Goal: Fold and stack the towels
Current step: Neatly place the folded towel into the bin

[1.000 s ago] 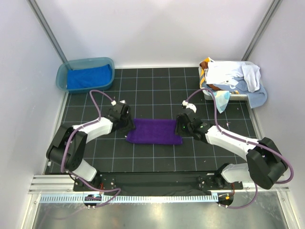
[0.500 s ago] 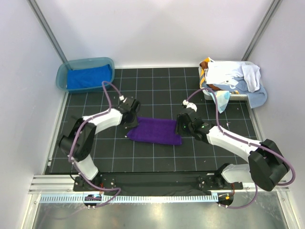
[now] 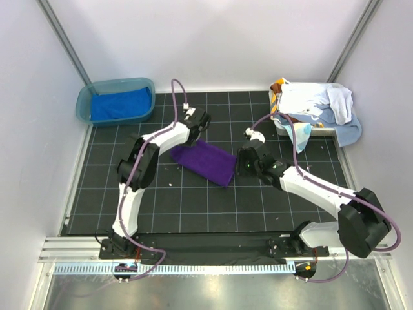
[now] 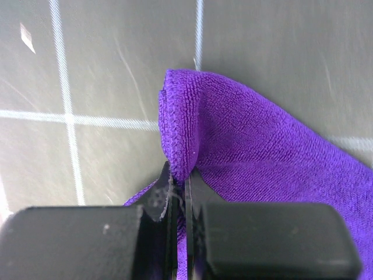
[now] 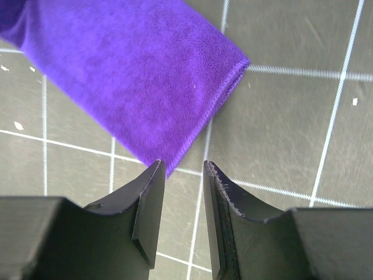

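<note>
Purple towel [image 3: 205, 161] lies folded & slanted mid-surface [image 3: 193, 206], on the black grid; its far edge is bunched up into a ridge. Left hand [image 4: 178, 189] is clamped on that ridge, fingers together w/ cloth pinched btwn them; arm stretched well fwd. Right hand [image 5: 180, 172] is at the towel's right end, fingers apart; a towel corner shows just beside one fingertip, can't tell if touching. Teal tub [image 3: 84, 106] at far left holds a blue towel [image 3: 119, 104]; white basket [image 3: 319, 130] at far right is heaped w/ white, light-blue & orange-brown towels [image 3: 310, 100], some hanging over its rim.
</note>
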Tool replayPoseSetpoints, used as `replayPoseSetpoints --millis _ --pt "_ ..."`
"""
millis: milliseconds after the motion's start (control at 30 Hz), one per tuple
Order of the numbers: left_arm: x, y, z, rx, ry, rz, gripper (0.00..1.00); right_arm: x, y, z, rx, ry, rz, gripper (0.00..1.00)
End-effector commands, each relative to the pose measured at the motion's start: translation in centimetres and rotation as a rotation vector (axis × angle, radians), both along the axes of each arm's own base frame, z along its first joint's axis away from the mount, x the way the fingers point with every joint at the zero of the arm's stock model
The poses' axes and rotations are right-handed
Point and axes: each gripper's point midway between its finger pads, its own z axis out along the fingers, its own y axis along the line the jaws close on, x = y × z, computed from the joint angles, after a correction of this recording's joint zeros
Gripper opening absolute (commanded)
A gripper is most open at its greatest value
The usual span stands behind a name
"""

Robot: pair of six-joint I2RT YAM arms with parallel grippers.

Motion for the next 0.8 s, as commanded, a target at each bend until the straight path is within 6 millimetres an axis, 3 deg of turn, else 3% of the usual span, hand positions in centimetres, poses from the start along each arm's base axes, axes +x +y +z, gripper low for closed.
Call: replayPoseSetpoints --millis 0,233,267,300,367,433,500,533,767 --pt "2.8 2.3 2.7 0.175 -0.076 0.025 0.0 2.0 0.9 2.6 0.011 -0.067 0.012 0.4" --pt "8.5 3.0 4.8 0.274 -0.188 0.048 0.0 3.4 1.6 3.3 -0.003 -0.087 0.024 0.39" --pt "9.1 3.2 3.8 0.289 -0.176 0.049 0.0 3.6 1.7 3.4 -0.004 -0.093 0.021 0.39" --pt "10.5 2.9 5.4 0.274 -0.22 0.06 0.0 3.8 1.7 3.4 -0.004 -0.094 0.021 0.4" --pt "12.0 3.4 4.8 0.307 -0.222 0.063 0.0 4.1 2.0 3.4 0.007 -0.101 0.027 0.4" --pt "14.0 3.3 6.8 0.303 -0.282 0.077 0.0 4.1 2.4 3.2 0.019 -0.1 0.038 0.39" --pt "15.2 3.7 6.3 0.339 -0.282 0.063 0.0 4.3 2.7 3.1 0.025 -0.105 0.045 0.39" --pt "16.4 3.5 7.9 0.328 -0.337 0.074 0.0 4.4 2.7 2.9 0.022 -0.107 0.046 0.39" --pt "19.3 4.9 10.5 0.394 -0.441 0.09 0.0 4.5 3.7 2.8 0.063 -0.113 0.072 0.38"
